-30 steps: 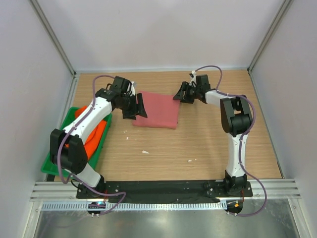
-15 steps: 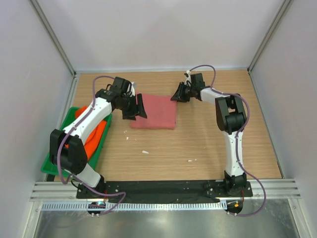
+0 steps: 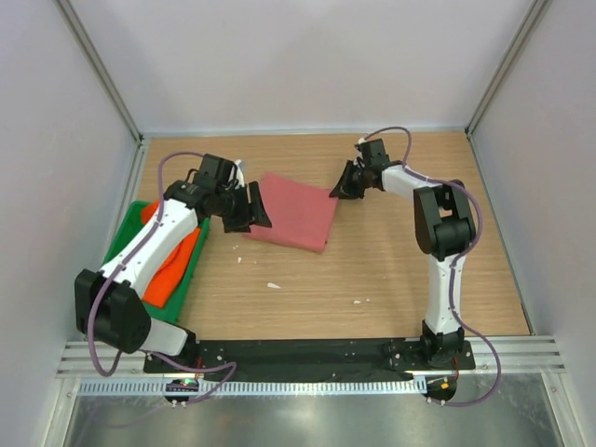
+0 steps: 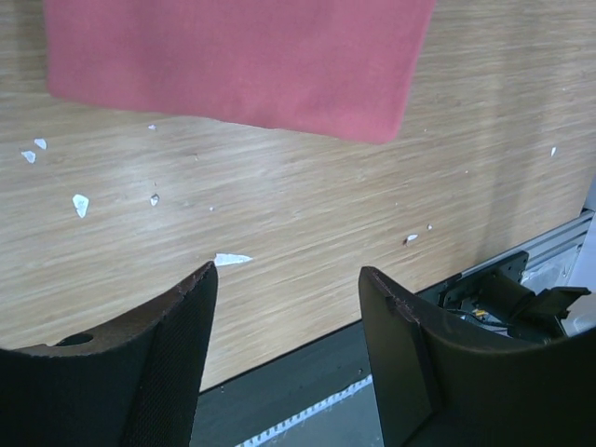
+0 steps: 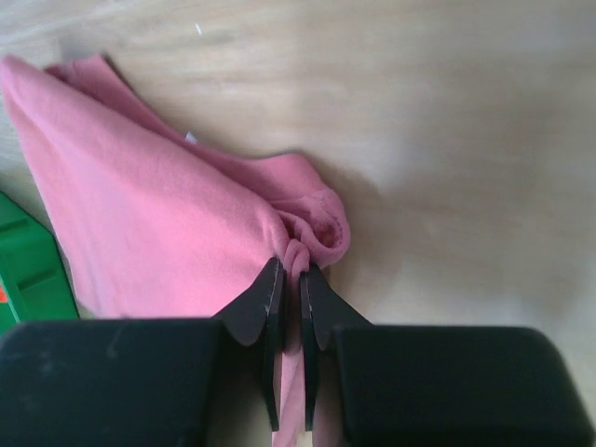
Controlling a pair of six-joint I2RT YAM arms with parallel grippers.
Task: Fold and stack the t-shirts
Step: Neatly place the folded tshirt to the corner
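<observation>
**Pink shirt [image 3: 296,214] pinched at its far right corner, open left end effector [image 3: 253,207] at the opposite edge**

The folded pink shirt lies mid-desk [image 3: 391,270] between the two arms. The right end effector [image 5: 289,272] is clamped on its corner, and the cloth bunches there. The left end effector, fingers spread and holding nothing, sits just beside the left edge with the shirt straight ahead. The orange shirt [image 3: 170,270] lies in the tray [image 3: 193,265], nearer the left arm.

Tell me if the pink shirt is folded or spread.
Folded: the pink t-shirt lies as a compact rectangle on the table, no sleeves showing, the right gripper pinching one bunched corner.
</observation>
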